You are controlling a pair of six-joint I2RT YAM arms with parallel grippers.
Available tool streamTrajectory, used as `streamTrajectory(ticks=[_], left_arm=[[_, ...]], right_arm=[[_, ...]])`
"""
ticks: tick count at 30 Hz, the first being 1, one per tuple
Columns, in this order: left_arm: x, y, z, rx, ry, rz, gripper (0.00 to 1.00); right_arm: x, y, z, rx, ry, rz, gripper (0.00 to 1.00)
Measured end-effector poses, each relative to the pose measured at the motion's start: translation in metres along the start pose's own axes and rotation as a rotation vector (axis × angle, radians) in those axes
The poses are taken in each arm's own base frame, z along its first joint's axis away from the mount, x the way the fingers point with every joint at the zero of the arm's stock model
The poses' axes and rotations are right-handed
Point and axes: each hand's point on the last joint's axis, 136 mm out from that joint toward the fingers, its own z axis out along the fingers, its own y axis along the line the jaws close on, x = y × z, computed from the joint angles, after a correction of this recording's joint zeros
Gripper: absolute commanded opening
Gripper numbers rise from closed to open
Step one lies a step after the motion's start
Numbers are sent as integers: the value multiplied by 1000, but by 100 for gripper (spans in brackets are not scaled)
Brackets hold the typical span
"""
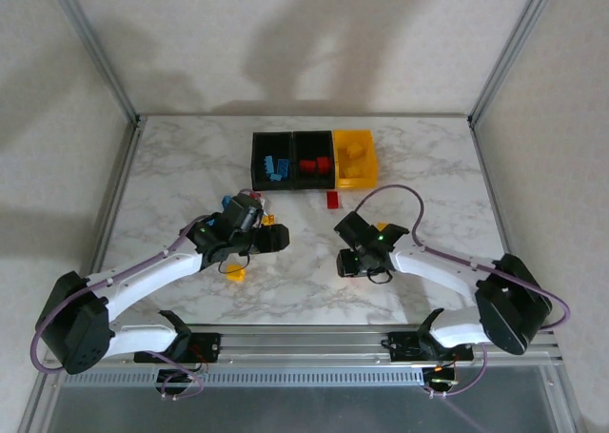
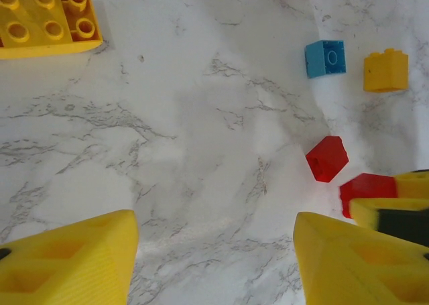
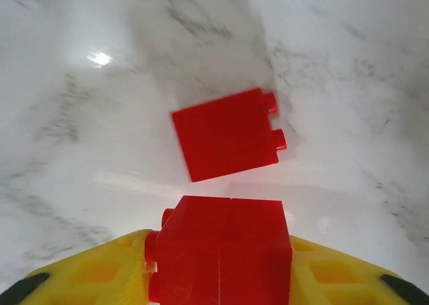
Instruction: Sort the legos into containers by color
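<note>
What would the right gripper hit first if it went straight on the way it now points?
Most likely the loose red brick lying on its side on the table, ahead of the right gripper and the held red brick between its jaws. Depth is unclear; the table may come first.

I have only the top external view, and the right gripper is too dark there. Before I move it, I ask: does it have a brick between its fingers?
Observer: Yes. In the right wrist view a red brick sits between the fingers of the right gripper, which press on its sides.
Operator: Is another brick close in front of it?
Observer: Yes. A second red brick lies on its side on the table just beyond, apart from the held one.
Operator: And the left gripper, does it hold something?
Observer: No. In the left wrist view the left gripper is open, with nothing between its fingers.
</note>
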Motion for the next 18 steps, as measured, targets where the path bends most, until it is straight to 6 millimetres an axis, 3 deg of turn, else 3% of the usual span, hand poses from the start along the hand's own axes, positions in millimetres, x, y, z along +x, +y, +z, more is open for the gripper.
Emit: streamTrajectory(ticks=[4,8,18], left_arm=[[-9,2,-1,-12,-53,-45,63],[-22,1,-11,-1,-136,-97,63],[-62,2,-26,-29,-283,-144,65]], right_arm=[[-40,21,-36,-54,-113,-13,40],[-88,28,-56,-82,-206,1,40],[-205,38,-30,-62,-301,17,40]])
